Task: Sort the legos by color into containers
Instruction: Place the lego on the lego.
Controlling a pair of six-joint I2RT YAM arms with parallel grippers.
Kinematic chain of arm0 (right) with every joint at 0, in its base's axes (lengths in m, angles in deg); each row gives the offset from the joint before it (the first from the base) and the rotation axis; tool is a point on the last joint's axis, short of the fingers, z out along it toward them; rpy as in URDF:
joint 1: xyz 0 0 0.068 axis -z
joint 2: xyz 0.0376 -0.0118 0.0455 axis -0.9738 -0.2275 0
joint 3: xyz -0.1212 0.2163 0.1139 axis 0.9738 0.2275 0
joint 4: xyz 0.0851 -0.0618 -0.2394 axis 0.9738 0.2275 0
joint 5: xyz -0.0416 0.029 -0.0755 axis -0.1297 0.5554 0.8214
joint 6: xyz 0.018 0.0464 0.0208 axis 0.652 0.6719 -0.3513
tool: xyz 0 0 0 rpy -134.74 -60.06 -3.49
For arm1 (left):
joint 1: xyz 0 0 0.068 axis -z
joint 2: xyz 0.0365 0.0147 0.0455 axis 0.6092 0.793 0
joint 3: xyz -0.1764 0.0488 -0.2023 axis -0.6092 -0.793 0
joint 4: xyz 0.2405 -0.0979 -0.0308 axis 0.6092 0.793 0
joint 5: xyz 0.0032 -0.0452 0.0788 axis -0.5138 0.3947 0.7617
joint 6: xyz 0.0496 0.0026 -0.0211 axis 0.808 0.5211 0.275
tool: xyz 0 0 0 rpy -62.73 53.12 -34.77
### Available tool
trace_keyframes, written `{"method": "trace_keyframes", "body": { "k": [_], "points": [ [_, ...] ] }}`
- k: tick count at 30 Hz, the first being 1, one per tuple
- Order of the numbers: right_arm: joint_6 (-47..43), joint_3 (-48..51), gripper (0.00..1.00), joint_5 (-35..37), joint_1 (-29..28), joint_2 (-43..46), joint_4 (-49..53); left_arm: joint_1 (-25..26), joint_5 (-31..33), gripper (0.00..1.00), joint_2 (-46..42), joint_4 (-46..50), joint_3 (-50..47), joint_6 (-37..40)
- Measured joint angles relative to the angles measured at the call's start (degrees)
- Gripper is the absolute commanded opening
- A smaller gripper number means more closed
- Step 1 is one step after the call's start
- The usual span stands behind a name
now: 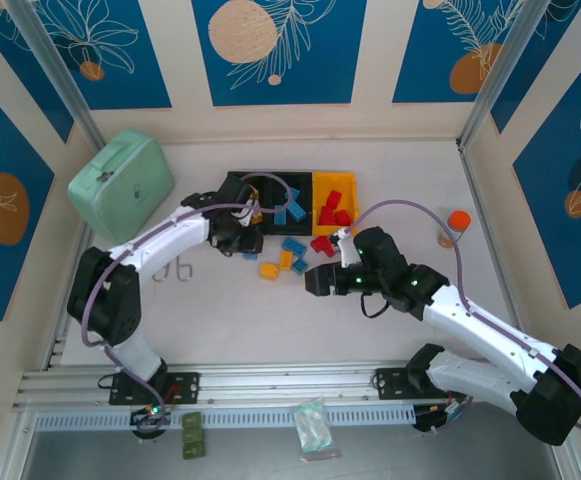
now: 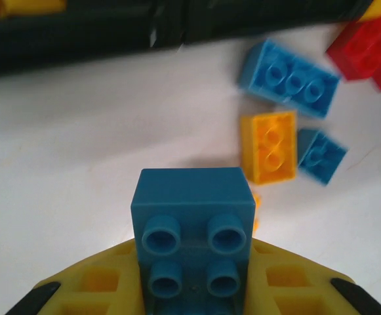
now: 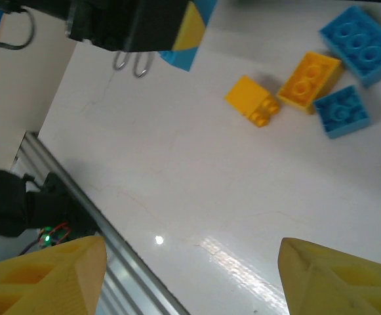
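L claw (image 1: 245, 243) grips blue lego (image 2: 192, 216) nr black bins' (image 2: 79, 39) front edge.

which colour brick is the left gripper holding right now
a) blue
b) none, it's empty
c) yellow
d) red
a: the left wrist view shows a blue brick clamped in the left gripper, studs facing the camera, just above the white table.

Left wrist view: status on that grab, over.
Left gripper jaws shut on blue lego. Right gripper open, empty. Loose legos ahead, short of the containers.
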Motion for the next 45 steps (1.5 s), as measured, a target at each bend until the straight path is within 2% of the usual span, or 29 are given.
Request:
{"method": "trace_keyframes", "body": {
  "k": [7, 12, 18, 25, 29, 38, 42, 45],
  "points": [
    [2.0, 2.2, 0.70, 1.2, 4.8, 3.5, 1.8, 0.9, -0.4, 0.25, 9.5, 3.2, 15.0, -0.3],
    [2.7, 3.1, 0.70, 1.2, 6.2, 5.3, 2.7, 0.9, 0.7, 0.25, 18.3, 7.6, 29.6, 0.6],
    [3.0, 4.3, 0.70, 1.2, 7.7, 5.7, 2.7, 0.9, 4.7, 0.25, 30.4, 14.3, 49.0, 1.0],
    [3.4, 5.1, 0.70, 0.8, 9.1, 5.7, 2.6, 0.7, 9.9, 0.27, 40.6, 18.8, 64.3, 0.9],
    [3.6, 5.9, 0.70, 0.5, 9.6, 5.7, 2.6, 0.6, 12.0, 0.28, 44.6, 19.1, 68.9, 0.7],
    [4.0, 6.2, 0.70, -0.2, 10.4, 5.7, 2.6, 0.3, 12.9, 0.30, 48.2, 18.7, 70.7, -0.4],
    [4.1, 6.4, 0.70, -0.5, 10.4, 5.7, 2.6, 0.3, 13.4, 0.36, 48.7, 18.7, 70.7, -0.7],
    [4.2, 6.6, 0.70, -0.6, 10.6, 5.7, 2.6, 0.3, 13.6, 0.46, 48.8, 18.4, 70.8, -0.9]
  ]
}}
